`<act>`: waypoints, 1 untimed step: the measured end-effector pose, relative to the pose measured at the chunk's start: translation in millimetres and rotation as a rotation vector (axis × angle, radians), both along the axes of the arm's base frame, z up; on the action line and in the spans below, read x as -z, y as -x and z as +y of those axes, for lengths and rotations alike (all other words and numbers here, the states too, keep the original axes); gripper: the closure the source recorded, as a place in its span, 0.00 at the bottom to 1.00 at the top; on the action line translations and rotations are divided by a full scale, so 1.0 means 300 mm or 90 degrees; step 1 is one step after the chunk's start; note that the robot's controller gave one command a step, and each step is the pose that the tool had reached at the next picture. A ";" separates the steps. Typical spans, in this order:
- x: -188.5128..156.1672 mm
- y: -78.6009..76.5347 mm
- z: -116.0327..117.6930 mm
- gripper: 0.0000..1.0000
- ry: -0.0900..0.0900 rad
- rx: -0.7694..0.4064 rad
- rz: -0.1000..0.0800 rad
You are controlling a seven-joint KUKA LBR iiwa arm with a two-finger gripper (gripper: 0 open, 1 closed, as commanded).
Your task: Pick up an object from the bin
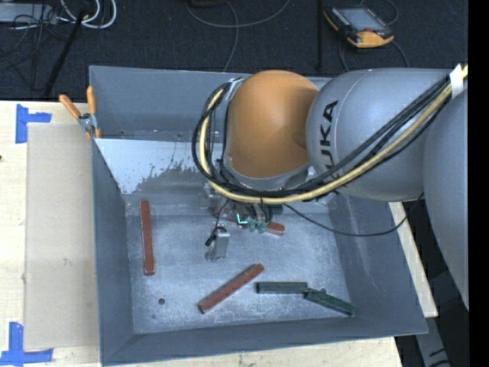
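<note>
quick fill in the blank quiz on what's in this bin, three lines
1. The long stick lying along the left side of the bin is ____ in colour.
2. The two sticks near the bin's lower right corner are dark ____.
3. The rounded cover on the arm above the gripper is ____.

Missing words: reddish-brown; green; orange.

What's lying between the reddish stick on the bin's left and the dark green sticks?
In the camera view, a slanted brown stick lies there, apart from the reddish stick and the dark green sticks.
</note>
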State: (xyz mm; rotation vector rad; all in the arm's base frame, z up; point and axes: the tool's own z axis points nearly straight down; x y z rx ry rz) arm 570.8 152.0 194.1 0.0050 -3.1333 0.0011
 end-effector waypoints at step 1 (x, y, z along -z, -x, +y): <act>0.186 0.258 -0.225 0.00 0.000 -0.166 0.000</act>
